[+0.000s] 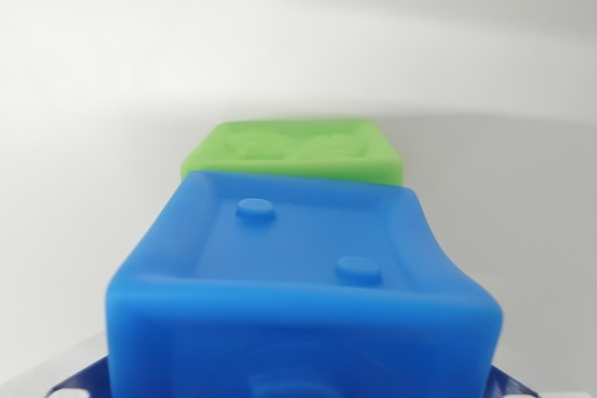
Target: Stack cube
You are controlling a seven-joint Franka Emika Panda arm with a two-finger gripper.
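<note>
The blue cube [298,277] fills the lower half of the wrist view, very close to the camera, its recessed top face carrying two raised studs. That closeness suggests it sits right at the gripper, roughly where the fingers are, but only their tips show in the frame, so I cannot tell how far open they are or whether they have hold of the cube at all. Two small dark blue corners [79,381] peek out under the cube at the bottom edge; they belong to the fingers.

Just beyond the blue cube, on the far side from the fingers, lies the green cube [294,151], its top face also recessed with some moulded relief. It appears turned slightly relative to the blue one, and only its upper face and front rim show. Whether the two touch cannot be read from this angle. Around them is a plain pale surface [103,118].

The risks, as I judge them: with the grip unseen, a loose or off-centre hold could let the blue cube tilt or slip in transit. The difference in yaw could leave it seated crooked on the green cube, overhanging one edge and toppling on release. Moving forward too low could shove the green cube away instead of clearing it
</note>
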